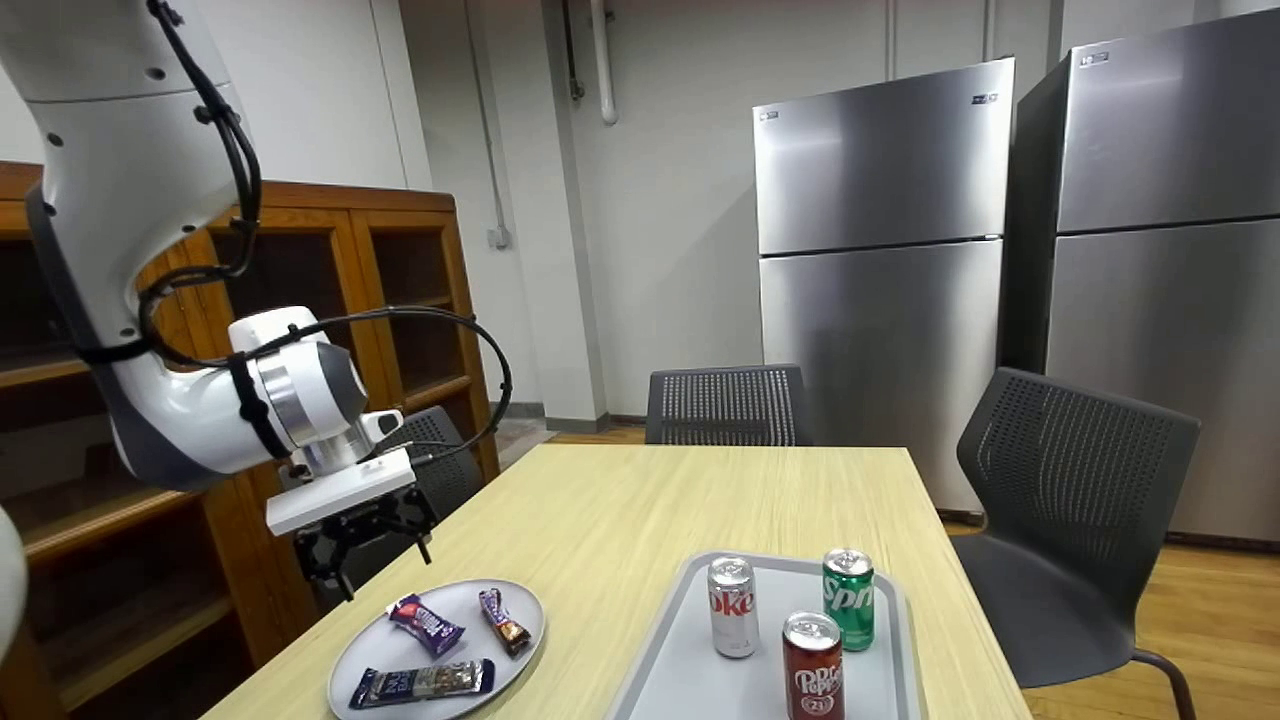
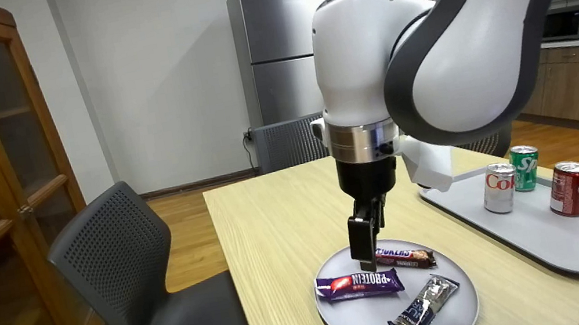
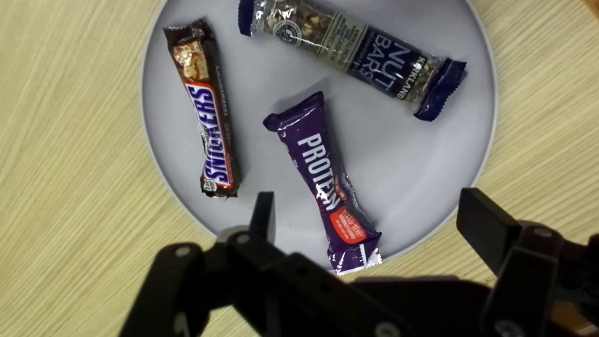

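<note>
We see black two-fingered gripper [image 3: 366,201] wide, empty, probably above slim purple plastic-wrapped bar [image 3: 326,180]. Round grey plate [image 3: 412,154], near left, holds bar off pale wooden table [image 1: 650,520].

In bright light the fridge [image 1: 880,290] shows glare and wide-angle lean in an exterior view, while the wrist view has faint shadow beside the purple bar [image 3: 325,185] and a blurred gripper [image 3: 367,206].

Steel refrigerators [image 1: 880,340] (two) before a pale wall [image 1: 670,240].
</note>
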You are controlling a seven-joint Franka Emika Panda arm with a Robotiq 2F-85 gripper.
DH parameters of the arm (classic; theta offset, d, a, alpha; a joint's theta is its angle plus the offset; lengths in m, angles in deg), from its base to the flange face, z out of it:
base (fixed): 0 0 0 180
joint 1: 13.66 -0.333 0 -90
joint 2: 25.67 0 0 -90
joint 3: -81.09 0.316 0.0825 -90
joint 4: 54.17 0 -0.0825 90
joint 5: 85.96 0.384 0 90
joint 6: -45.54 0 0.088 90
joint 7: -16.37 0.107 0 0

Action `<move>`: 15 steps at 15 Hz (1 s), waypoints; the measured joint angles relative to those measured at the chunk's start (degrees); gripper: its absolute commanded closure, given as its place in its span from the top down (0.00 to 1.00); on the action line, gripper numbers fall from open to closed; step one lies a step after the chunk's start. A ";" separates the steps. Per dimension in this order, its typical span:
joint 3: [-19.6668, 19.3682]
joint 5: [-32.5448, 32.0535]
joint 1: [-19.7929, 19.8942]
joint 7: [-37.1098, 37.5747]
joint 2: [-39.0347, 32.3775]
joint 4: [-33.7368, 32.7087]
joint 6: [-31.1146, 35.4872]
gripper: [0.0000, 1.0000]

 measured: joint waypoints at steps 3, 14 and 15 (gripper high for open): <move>-1.00 -1.49 -1.21 2.20 -3.51 -2.50 0.00 1.00; -4.39 -1.50 -3.88 3.05 -13.81 -10.90 1.02 1.00; -4.71 -1.49 -4.15 3.05 -14.18 -11.14 1.21 1.00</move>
